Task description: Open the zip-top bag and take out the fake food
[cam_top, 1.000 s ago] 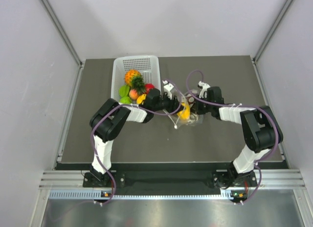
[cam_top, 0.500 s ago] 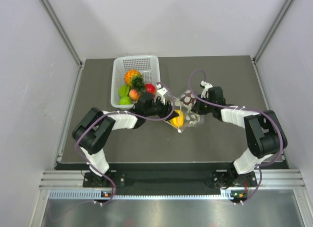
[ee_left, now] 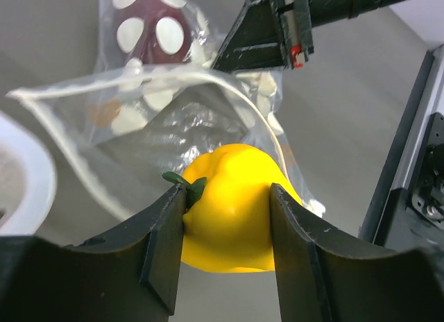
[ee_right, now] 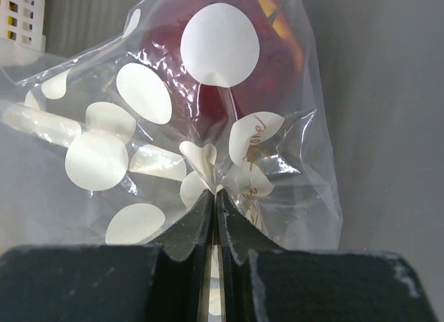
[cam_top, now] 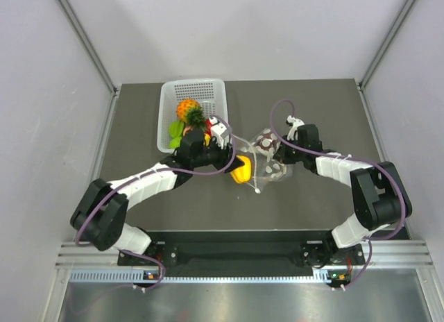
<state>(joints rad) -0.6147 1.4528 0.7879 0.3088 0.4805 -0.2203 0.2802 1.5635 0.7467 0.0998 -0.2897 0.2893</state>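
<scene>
The yellow pepper (ee_left: 236, 176) is held by its sides between the fingers of the left gripper (ee_left: 227, 204). In the top view, the pepper is positioned just beside the open mouth of the dotted bag (ee_right: 139, 128), which lies at 3 o'clock from it on the table (cam_top: 312, 197). A fold of the bag is pinched by the right gripper (ee_right: 215, 197), whose fingers are nearly together. A maroon piece (ee_right: 239, 93) is contained in the bag. The white basket (cam_top: 208, 89) is located at 11 o'clock from the pepper.

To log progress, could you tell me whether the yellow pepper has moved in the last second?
Yes. The yellow pepper, in the left gripper, has shifted left, closer to the white basket.
</scene>
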